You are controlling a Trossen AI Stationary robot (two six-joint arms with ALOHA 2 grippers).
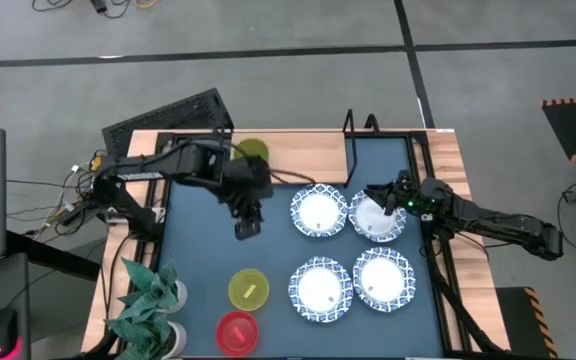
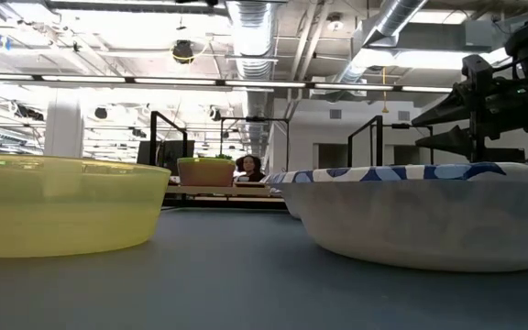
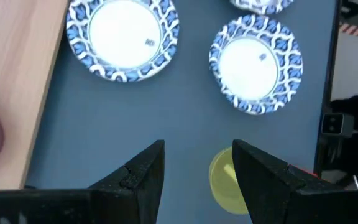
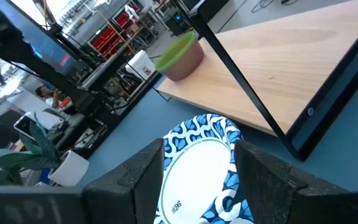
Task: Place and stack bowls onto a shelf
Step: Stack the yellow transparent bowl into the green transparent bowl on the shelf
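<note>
My left gripper (image 1: 248, 225) (image 3: 197, 149) is open over bare blue tabletop, between the shelf and the yellow bowl (image 1: 249, 288) (image 3: 224, 180). The red bowl (image 1: 236, 332) stands nearer the front edge. My right gripper (image 1: 380, 195) (image 4: 199, 152) is open over the far right white bowl (image 1: 378, 218) (image 4: 197, 171), both fingers above it. Three more blue-rimmed white bowls (image 1: 319, 212) (image 1: 320, 288) (image 1: 383, 280) rest on the tabletop. On the wooden shelf (image 1: 298, 155) (image 4: 291, 56), a green bowl (image 1: 251, 152) (image 4: 178, 50) sits nested in a darker, purplish one.
The shelf's black metal frame (image 1: 349, 130) (image 4: 253, 93) rises close to the right gripper, at the far edge. A potted plant (image 1: 150, 300) stands at the near left corner. Black rails (image 1: 438, 260) run along the table's right side. A black box (image 1: 168, 118) sits beyond the far left corner.
</note>
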